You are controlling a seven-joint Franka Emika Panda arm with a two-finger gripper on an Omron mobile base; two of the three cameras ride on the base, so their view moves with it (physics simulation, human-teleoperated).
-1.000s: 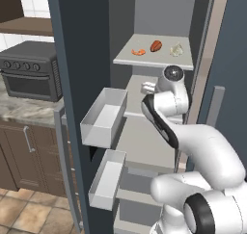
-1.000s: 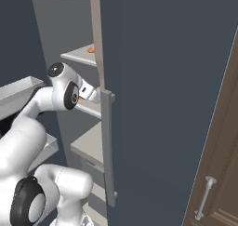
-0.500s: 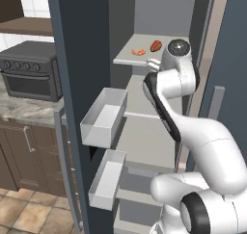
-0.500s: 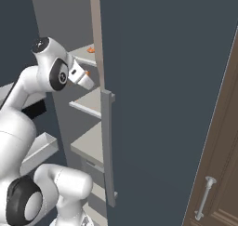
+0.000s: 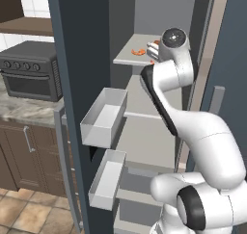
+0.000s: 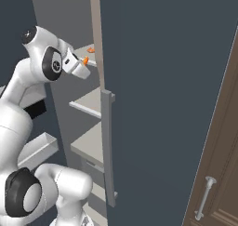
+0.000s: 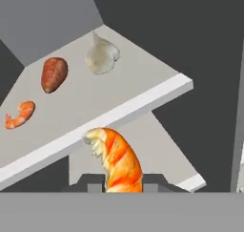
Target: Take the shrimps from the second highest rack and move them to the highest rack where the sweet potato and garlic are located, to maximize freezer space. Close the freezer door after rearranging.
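Observation:
My gripper (image 7: 123,181) is shut on an orange shrimp (image 7: 116,162), held just in front of and slightly below the edge of the highest rack (image 7: 119,97). On that rack lie a white garlic (image 7: 101,54), a reddish sweet potato (image 7: 54,73) and another shrimp (image 7: 20,114). Below it, part of the second highest rack (image 7: 162,150) is visible. From the left base, the gripper (image 5: 154,52) is at the rack's front right, near the resting shrimp (image 5: 138,51). From the right base, the held shrimp (image 6: 85,61) pokes out of the gripper (image 6: 80,68).
The freezer door (image 5: 72,108) stands open on the left with two grey door bins (image 5: 103,117) (image 5: 106,177). A dark panel with a vertical handle (image 6: 108,146) stands close on the arm's right. A countertop oven (image 5: 29,76) sits at far left.
The arm has risen from the level of the second highest rack to the front edge of the highest rack, carrying the shrimp along.

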